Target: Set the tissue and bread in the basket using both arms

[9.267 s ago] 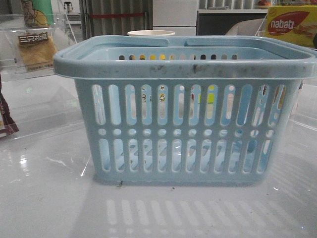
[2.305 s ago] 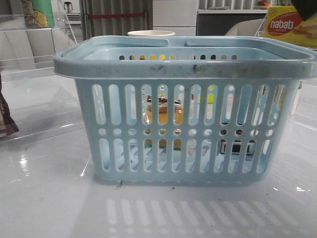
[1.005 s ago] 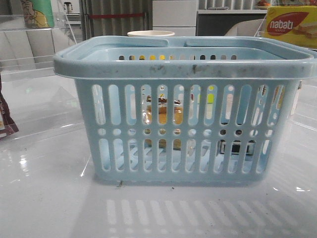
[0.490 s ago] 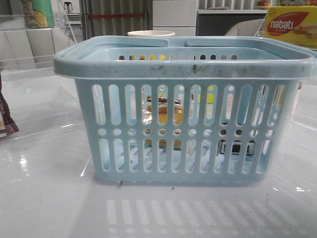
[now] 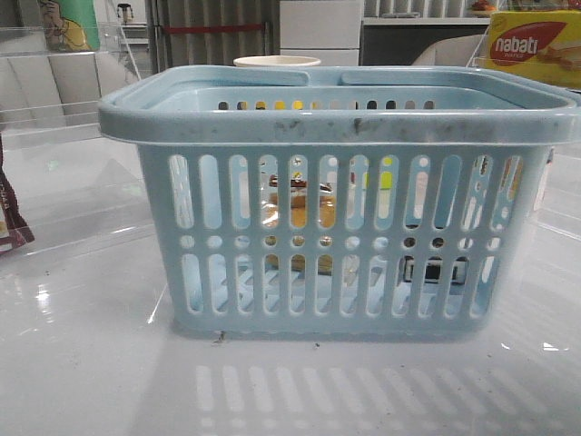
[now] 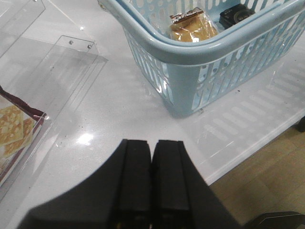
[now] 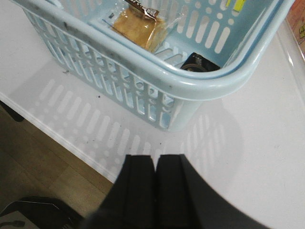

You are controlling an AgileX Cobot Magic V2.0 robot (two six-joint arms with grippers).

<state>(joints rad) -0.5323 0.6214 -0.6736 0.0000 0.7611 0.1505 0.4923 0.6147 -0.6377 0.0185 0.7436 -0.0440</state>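
I see the basket (image 5: 340, 118) holding the bread (image 7: 139, 26) and what looks like the tissue (image 7: 200, 63); left gripper (image 6: 151, 164) and right gripper (image 7: 154, 179) clenched, holding nothing.

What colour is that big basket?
Light blue, with dark scuffs on its rim; the front view shows it best.

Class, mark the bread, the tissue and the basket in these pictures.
bread (image 7: 139, 26), right wrist view, middle of the golden-brown packet.
tissue (image 6: 236, 14), left wrist view, dark top face of the pack.
basket (image 5: 345, 123), front view, front rim.
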